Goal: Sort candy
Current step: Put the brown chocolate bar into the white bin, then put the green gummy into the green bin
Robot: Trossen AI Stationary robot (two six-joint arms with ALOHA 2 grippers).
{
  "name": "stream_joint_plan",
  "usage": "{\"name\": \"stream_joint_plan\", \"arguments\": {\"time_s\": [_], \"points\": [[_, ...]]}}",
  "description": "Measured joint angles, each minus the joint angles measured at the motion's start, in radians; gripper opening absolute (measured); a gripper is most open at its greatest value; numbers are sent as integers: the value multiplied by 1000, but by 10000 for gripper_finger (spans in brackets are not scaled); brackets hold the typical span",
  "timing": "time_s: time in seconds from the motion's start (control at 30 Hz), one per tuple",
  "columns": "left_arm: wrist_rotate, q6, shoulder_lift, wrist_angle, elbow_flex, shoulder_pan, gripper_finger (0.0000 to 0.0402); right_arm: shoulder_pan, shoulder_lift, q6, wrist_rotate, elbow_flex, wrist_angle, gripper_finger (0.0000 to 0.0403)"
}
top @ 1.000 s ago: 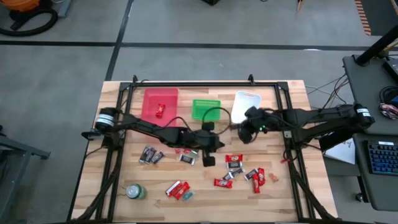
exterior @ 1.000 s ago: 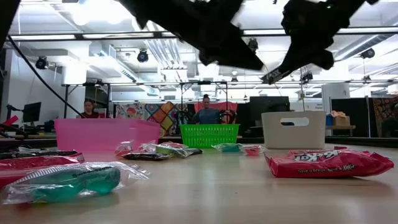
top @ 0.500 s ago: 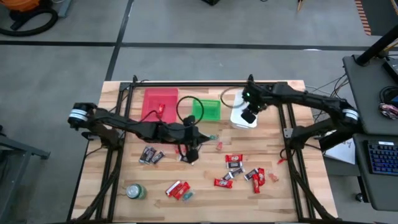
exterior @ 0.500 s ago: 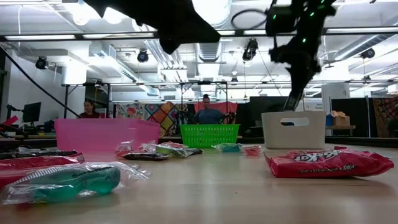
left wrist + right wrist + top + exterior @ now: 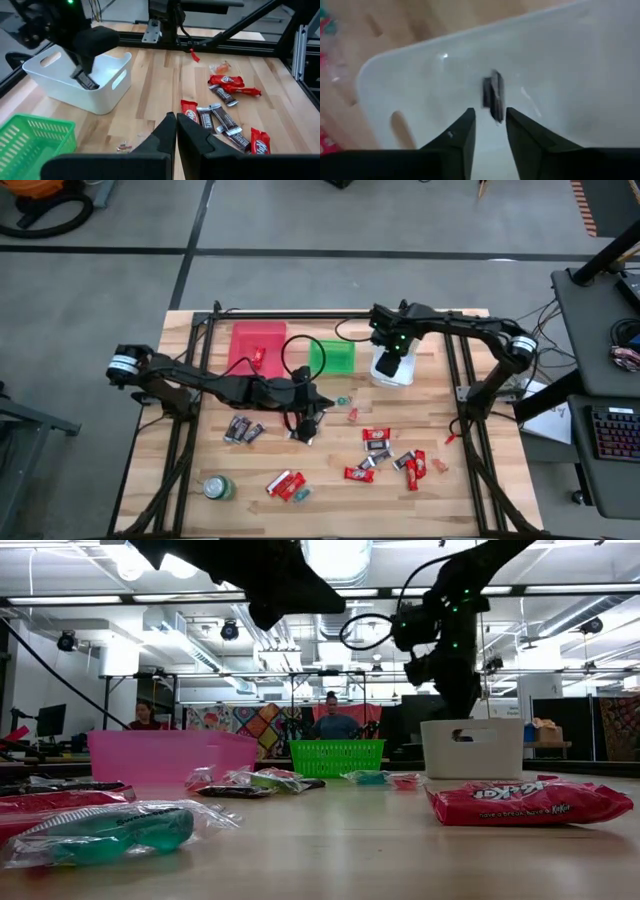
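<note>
Two hands at work: the right hand (image 5: 489, 131) hangs over the white bin (image 5: 394, 352) with fingers spread, a dark candy bar (image 5: 493, 96) in the bin just past its fingertips. The left hand (image 5: 175, 131) is pressed together high over the bench (image 5: 330, 475), with loose candy (image 5: 385, 455) scattered just beyond it.

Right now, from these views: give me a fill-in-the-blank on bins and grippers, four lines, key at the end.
1. The right gripper hangs over the ____ bin.
2. A dark candy shows just beyond its ____ fingers.
3. The bin between the pink bin and the white one is ____.
4. The left gripper is ____, over the table's middle.

Missing words: white; open; green; shut
</note>
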Motion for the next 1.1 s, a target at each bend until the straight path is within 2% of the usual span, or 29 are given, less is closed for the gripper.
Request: {"name": "stream_joint_plan", "arguments": {"time_s": [0.1,0.3,0.63,0.9,1.1], "points": [[0,-23,0,-42,3,0,0,0,-1,3,72,33,-2,130],[2,-101,0,-201,31,0,0,0,-82,28,100,86,-16,146],[16,-230,0,-464,87,-11,0,20,-318,126,100,115,-25,141],[108,-254,2,-558,68,-63,4,135,-493,193,95,54,-19,139],[105,-236,2,-603,58,-118,56,258,-566,256,96,-50,59,139]]}}
